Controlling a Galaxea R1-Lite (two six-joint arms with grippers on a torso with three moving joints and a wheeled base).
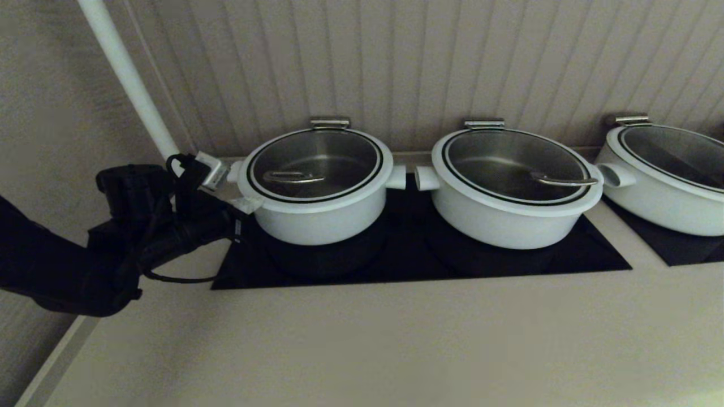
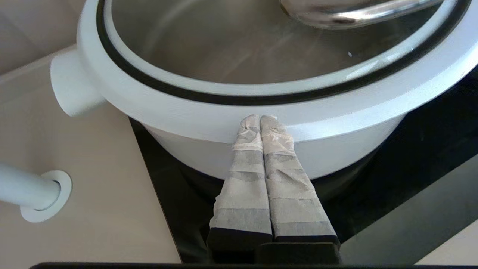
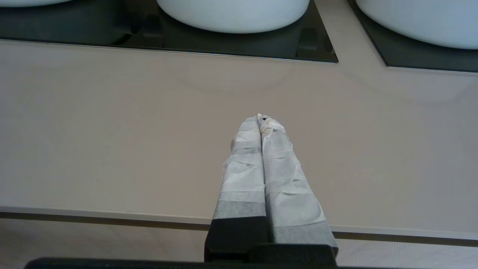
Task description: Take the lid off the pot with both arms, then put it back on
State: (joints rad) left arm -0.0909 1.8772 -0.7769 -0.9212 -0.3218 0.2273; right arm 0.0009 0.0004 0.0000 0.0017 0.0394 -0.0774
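Note:
The pot (image 1: pixel 317 223) is the leftmost and smallest white pot, standing on the black cooktop (image 1: pixel 588 254). The lid (image 1: pixel 315 164) sits closed on it, with its wire handle (image 1: pixel 291 178) on top. My left gripper (image 1: pixel 248 204) is shut and empty, with its tips against the pot's front-left rim. In the left wrist view the gripper (image 2: pixel 260 118) touches the outer edge of the lid's white rim (image 2: pixel 179 108), above the pot wall (image 2: pixel 194 153). My right gripper (image 3: pixel 261 118) is shut and empty over the beige counter (image 3: pixel 112 130), apart from the pots and out of the head view.
Two wider lidded white pots (image 1: pixel 509 209) (image 1: pixel 662 186) stand to the right. A white pipe (image 1: pixel 127 73) rises from the counter by the left arm; its base (image 2: pixel 41 194) shows near the pot's stubby side handle (image 2: pixel 71 89). A ribbed wall runs behind.

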